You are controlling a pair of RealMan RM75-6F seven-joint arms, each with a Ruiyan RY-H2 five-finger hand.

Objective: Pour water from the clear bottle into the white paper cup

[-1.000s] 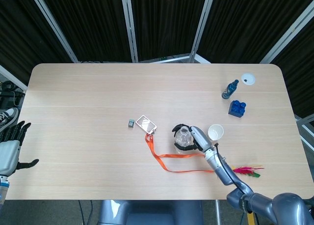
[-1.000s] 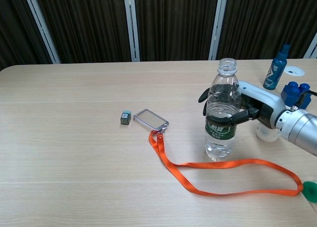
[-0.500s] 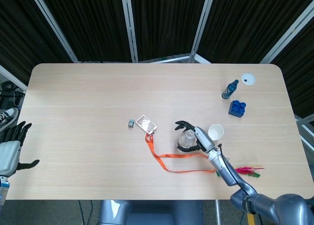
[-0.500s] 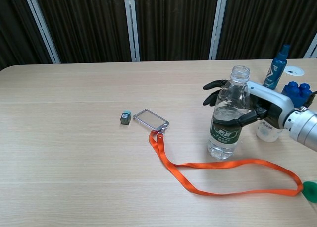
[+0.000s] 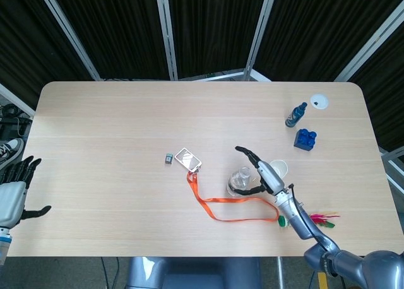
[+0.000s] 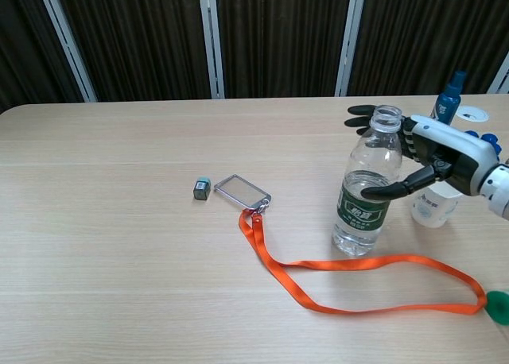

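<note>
The clear water bottle (image 6: 367,191) stands upright with no cap and a green label, right of the table's middle; in the head view the bottle (image 5: 239,178) shows from above. My right hand (image 6: 433,151) hovers just to its right with fingers spread, holding nothing; the thumb tip lies close to the label, and I cannot tell whether it touches. The white paper cup (image 6: 434,207) stands behind that hand, partly hidden by it. From above, the cup (image 5: 281,168) lies right of my right hand (image 5: 265,173). My left hand (image 5: 12,195) hangs open off the table's left edge.
An orange lanyard (image 6: 334,269) with a clear card holder (image 6: 242,191) loops in front of the bottle. A small grey block (image 6: 202,189) lies to the left. A blue spray bottle (image 5: 295,115), blue blocks (image 5: 305,139), a white disc (image 5: 320,101) and a feathered toy (image 5: 319,219) lie at the right.
My right hand has let go of the bottle, spread its fingers and drawn back to the right. The bottle now stands free, slightly right of where it was. The left hand is still.
</note>
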